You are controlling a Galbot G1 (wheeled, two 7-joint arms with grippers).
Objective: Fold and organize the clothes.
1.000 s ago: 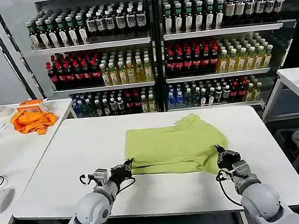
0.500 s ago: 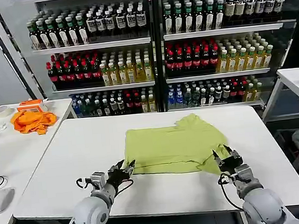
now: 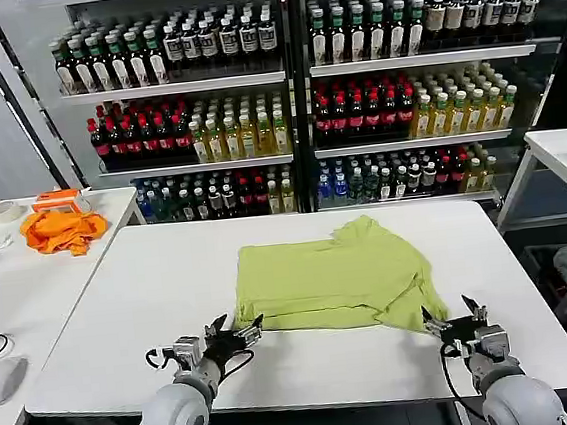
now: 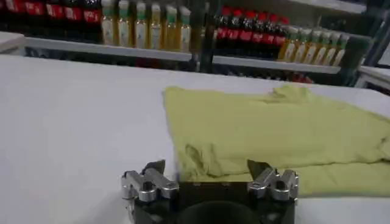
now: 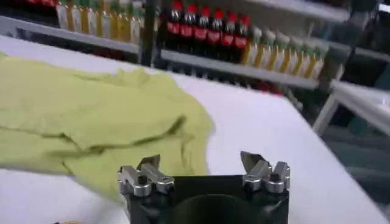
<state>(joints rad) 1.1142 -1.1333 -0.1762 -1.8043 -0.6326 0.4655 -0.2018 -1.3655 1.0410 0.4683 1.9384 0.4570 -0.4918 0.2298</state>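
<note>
The lime T-shirt (image 3: 330, 280) lies folded in half on the white table (image 3: 123, 318), its doubled edge toward me and one sleeve bunched at the far side. My left gripper (image 3: 240, 329) stands open just off the shirt's near left corner, holding nothing. Off the near right corner, my right gripper (image 3: 454, 316) is open too and clear of the fabric. In the left wrist view the shirt (image 4: 274, 134) spreads out past the open left gripper (image 4: 207, 168). In the right wrist view the shirt's corner (image 5: 91, 128) lies ahead of the open right gripper (image 5: 201, 163).
Shelves of bottles (image 3: 293, 101) stand behind the table. On a side table to the left are an orange cloth (image 3: 61, 230), a roll of tape (image 3: 4, 210) and a mouse (image 3: 0, 378). Another table corner (image 3: 564, 150) is at the right.
Both grippers have opened, let go of the shirt's near corners and drawn back toward me. The folded shirt has settled flat on the table.
</note>
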